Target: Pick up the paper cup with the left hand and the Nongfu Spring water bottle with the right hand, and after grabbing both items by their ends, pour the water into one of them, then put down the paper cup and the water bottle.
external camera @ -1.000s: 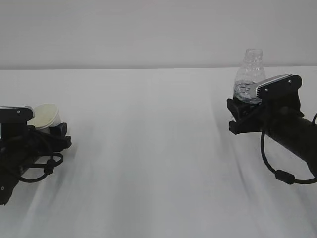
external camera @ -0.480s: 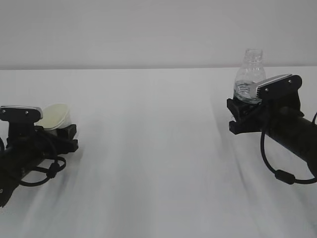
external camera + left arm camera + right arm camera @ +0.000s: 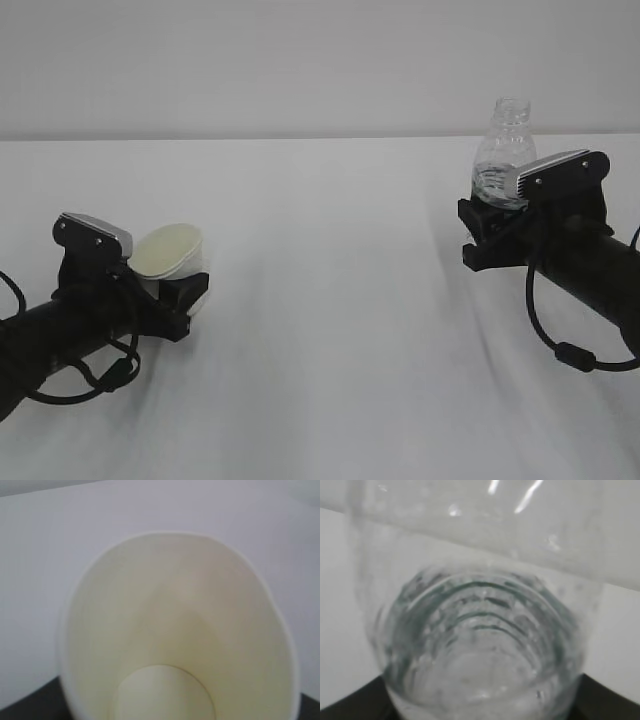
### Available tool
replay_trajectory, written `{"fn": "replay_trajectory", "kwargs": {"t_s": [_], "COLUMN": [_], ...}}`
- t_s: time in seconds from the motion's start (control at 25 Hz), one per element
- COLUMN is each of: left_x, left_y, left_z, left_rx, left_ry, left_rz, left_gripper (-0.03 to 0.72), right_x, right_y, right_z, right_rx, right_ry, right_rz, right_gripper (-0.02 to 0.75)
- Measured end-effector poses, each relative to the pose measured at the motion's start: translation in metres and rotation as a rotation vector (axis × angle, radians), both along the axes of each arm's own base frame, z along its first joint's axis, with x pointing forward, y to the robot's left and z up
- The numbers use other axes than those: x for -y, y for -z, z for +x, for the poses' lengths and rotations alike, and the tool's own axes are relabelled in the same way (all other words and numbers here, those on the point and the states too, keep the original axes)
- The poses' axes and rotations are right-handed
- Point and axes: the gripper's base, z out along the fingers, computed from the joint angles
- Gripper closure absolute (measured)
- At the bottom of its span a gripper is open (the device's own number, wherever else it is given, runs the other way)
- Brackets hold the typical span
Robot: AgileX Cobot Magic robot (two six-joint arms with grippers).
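Exterior view | left hand (image 3: 172,290) at 8 o'clock grasps the paper cup (image 3: 172,254), tilted, mouth toward 11 o'clock, above the counter (image 3: 330,300) | right hand (image 3: 487,228) at 3 o'clock grasps the upright water bottle (image 3: 503,152) at its base | water (image 3: 480,655) low inside

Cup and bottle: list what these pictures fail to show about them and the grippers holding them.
- Left gripper: far fingertip hidden by the paper cup in the exterior view.
- Bottle: lower half partly hidden by the right gripper in the exterior view.
- Cup's outer wall and base: cut off in the left wrist view.
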Motion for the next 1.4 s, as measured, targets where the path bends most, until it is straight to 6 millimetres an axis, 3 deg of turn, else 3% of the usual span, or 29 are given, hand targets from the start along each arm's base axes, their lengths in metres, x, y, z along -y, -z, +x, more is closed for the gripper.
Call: {"fn": "replay_trajectory", "kwargs": {"t_s": [0.32, 0.68, 0.96, 1.4], "left_x": [0.012, 0.023, 0.032, 0.068], "left_y": [0.000, -0.034, -0.038, -0.056], "left_z": [-0.008, -0.014, -0.019, -0.013], "left_rx": [-0.014, 0.039, 0.008, -0.007], "left_ry": [0.165, 0.310, 0.431, 0.705], "left_rz": [-0.014, -0.079, -0.115, -0.166], "left_gripper": [0.244, 0.246, 0.246, 0.246], "right_x": [0.000, 0.000, 0.000, 0.000], "right_y": [0.000, 0.000, 0.000, 0.001], "right_z": [0.000, 0.000, 0.000, 0.000], "right_rx": [0.001, 0.001, 0.001, -0.002], "right_ry": [0.000, 0.000, -0.001, -0.010], "right_rz": [-0.002, -0.002, -0.003, -0.046], "right_gripper": [0.323, 0.323, 0.323, 0.324]}}
